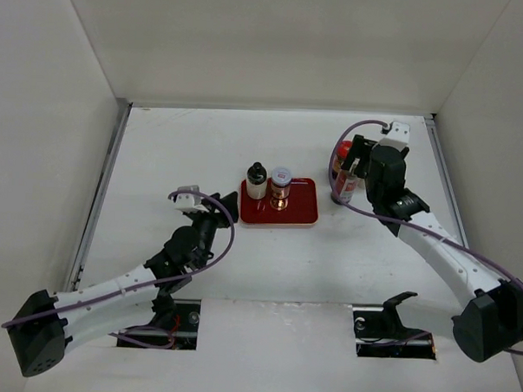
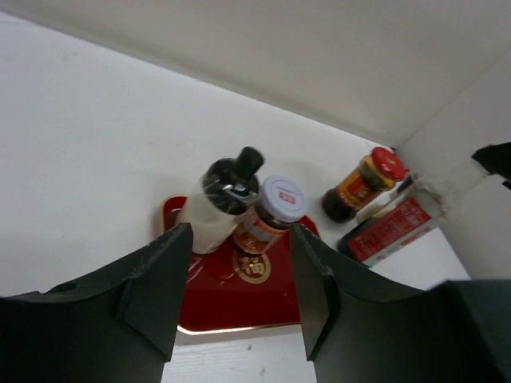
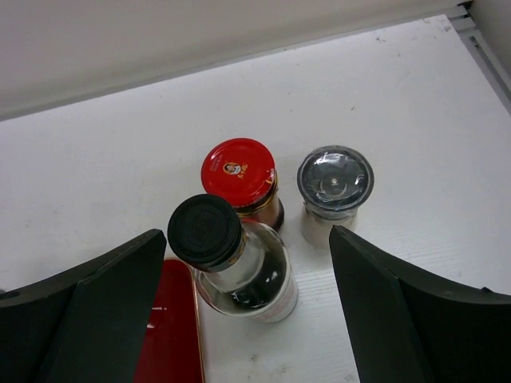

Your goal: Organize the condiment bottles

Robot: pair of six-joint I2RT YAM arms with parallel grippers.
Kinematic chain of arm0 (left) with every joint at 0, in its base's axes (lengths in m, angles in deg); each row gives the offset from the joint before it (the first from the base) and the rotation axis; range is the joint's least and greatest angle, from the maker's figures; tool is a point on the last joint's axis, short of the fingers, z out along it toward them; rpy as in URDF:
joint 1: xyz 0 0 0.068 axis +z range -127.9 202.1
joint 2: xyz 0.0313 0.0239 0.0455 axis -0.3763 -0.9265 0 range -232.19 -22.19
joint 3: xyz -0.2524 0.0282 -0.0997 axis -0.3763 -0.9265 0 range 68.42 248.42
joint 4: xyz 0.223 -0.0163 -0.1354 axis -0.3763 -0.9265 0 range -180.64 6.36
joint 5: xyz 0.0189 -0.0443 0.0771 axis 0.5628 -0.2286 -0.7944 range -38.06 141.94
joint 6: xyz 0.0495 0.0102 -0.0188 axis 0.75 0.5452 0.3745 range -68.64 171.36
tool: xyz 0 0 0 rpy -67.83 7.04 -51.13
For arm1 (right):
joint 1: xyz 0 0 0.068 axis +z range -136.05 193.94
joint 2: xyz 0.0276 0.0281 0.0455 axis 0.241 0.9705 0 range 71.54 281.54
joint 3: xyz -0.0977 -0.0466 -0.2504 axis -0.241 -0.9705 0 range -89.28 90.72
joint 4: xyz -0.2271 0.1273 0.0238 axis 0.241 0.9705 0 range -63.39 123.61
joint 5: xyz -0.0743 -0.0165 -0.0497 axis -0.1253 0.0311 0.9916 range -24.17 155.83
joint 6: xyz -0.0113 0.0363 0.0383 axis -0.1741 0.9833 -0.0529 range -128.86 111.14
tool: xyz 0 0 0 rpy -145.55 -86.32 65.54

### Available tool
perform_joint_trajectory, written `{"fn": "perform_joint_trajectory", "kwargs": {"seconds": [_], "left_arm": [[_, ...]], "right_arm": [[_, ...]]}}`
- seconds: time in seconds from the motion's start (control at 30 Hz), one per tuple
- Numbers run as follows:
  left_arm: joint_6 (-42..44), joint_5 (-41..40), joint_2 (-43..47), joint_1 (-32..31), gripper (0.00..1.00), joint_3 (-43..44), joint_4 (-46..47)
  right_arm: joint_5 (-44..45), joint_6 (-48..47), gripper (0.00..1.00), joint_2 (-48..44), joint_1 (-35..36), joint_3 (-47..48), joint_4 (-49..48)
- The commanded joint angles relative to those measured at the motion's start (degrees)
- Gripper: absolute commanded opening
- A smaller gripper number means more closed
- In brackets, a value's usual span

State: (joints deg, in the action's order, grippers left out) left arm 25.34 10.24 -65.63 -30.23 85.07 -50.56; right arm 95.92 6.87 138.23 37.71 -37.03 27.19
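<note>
White walls close in a white worktop (image 1: 186, 141), and a flat red tray (image 1: 300, 217) lies near its centre. Two containers stand upright on the tray's far half, close side by side: a white bottle (image 1: 257, 182) with a black cap toward the left edge, and a pale-lidded jar (image 1: 281, 186) of dark contents toward the right. The tray floor carries a gold emblem (image 2: 254, 267) in front of them. The jar's lid shows a small red mark and its label is too blurred to read. Off the tray, toward the far right corner, three more stand upright on the bare worktop. A sauce bottle (image 3: 255, 279), black-capped with dark liquid low in clear glass, stands just beside the tray's right edge. A red-lidded jar (image 3: 238, 169) sits just behind it, and a shaker (image 3: 335, 179) with a grey see-through top and pale contents stands nearer the right edge. The sauce bottle's red label bears white writing that cannot be read, and the red lid has a small picture at its centre. The left fingers (image 1: 224, 210) are spread apart and empty near the tray's left edge. The right fingers (image 1: 357, 158) are spread wide over the sauce bottle, gripping nothing.
</note>
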Motion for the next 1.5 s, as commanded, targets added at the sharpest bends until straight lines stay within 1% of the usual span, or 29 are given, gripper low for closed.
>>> {"fn": "perform_joint_trajectory", "kwargs": {"seconds": [0.0, 0.07, 0.1, 0.17, 0.23, 0.3, 0.4, 0.43, 0.5, 0.67, 0.73, 0.83, 0.9, 1.13, 1.47], "left_arm": [[-1.14, -5.67, 2.21, 0.53, 0.53, -3.71, 1.46], [-2.01, -8.48, 2.48, -0.79, 0.58, -6.61, 2.51], [-2.19, -9.54, 2.14, -0.88, 0.60, -7.49, 3.39], [-2.28, -10.95, 0.03, -0.36, 0.69, -9.25, 6.37], [-2.28, -10.87, -2.34, 0.78, 0.75, -9.96, 9.71], [-2.28, -9.99, -4.28, 1.75, 0.80, -10.49, 13.40], [-2.19, -8.41, -5.25, 1.67, 0.86, -11.19, 16.66], [-2.19, -8.23, -5.25, 1.50, 0.87, -11.37, 16.93], [-2.19, -8.23, -5.25, 1.93, 0.89, -11.55, 17.11], [-3.16, -9.02, -6.91, 3.07, 0.91, -12.07, 17.45], [-3.86, -9.02, -8.58, 3.34, 0.94, -12.16, 18.07], [-4.21, -8.76, -10.70, 4.13, 0.98, -12.07, 19.21], [-4.65, -8.76, -11.58, 4.31, 1.00, -12.16, 20.00], [-4.83, -8.76, -12.02, 4.66, 1.00, -12.51, 21.15], [-4.48, -8.32, -13.42, 5.36, 1.00, -12.25, 21.06]], "right_arm": [[-2.58, -1.14, 0.88, 0.54, -0.08, 2.95, -3.74], [-3.10, -0.96, 0.85, 1.06, -0.08, 2.77, -4.88], [-3.36, -0.96, 0.82, 1.59, -0.26, 2.77, -5.32], [-3.46, -1.13, 0.71, 2.56, -0.52, 3.21, -5.50], [-3.37, -1.40, 0.59, 3.44, -0.61, 3.56, -5.41], [-3.37, -2.01, 0.53, 4.40, -1.05, 3.91, -5.50], [-3.46, -2.63, 0.43, 6.60, -2.10, 5.49, -4.98], [-3.02, -2.80, 0.36, 6.87, -2.19, 5.67, -5.23], [-1.79, -2.46, 0.28, 5.65, -2.02, 5.58, -6.29], [1.55, -5.61, 0.23, -1.12, -0.62, 7.42, -8.32], [1.38, -6.32, 0.22, -3.14, 0.52, 9.18, -7.88], [0.07, -6.41, 0.22, -3.59, 2.72, 12.25, -5.51], [-0.64, -6.41, 0.22, -2.89, 4.30, 13.49, -5.15], [-1.96, -5.62, 0.22, 0.89, 7.47, 14.63, -7.87], [-2.05, -5.88, 0.21, 8.62, 12.22, 15.34, -15.78]]}}
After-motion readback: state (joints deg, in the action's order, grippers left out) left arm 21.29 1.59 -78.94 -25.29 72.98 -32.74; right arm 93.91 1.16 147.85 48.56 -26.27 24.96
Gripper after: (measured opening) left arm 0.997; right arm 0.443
